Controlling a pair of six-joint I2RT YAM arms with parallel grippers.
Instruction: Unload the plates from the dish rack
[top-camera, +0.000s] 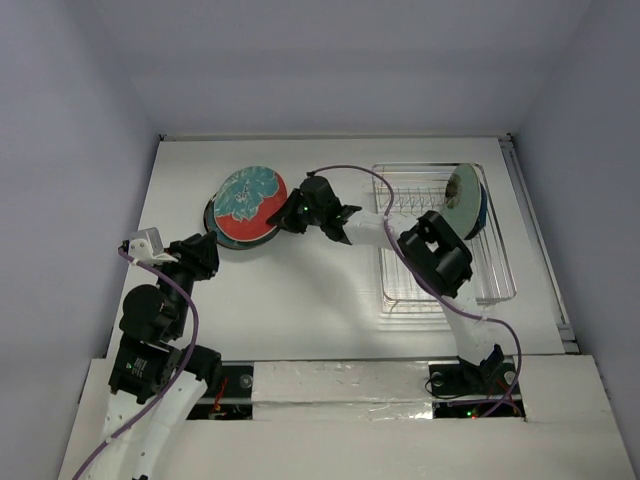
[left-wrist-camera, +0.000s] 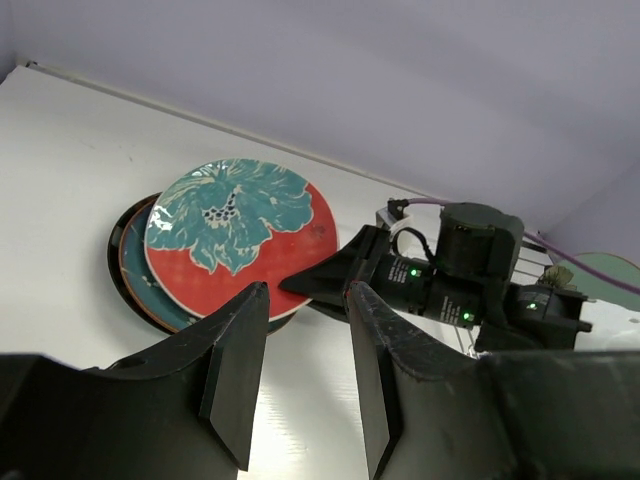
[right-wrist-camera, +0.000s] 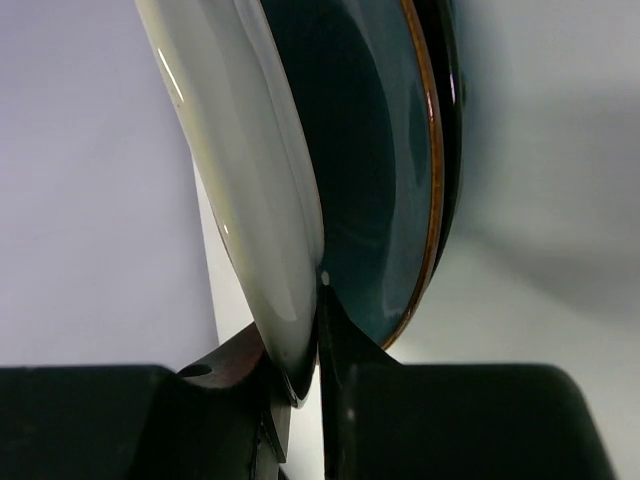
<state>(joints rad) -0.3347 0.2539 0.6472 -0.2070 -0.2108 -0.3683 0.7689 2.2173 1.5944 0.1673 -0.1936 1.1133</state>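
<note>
The red plate with a teal flower lies tilted on a stack at the table's back left, over a teal plate and a dark one. My right gripper reaches across from the right and is shut on the red plate's right rim. In the right wrist view its fingers pinch the plate's pale underside above the teal plate. My left gripper is open and empty, just in front of the stack. The dish rack at the right holds a pale mint plate and a dark blue dish, both upright.
The right arm's forearm lies over the rack's near half. White walls close in the table at the back and both sides. The right gripper's body shows close beyond my left fingers.
</note>
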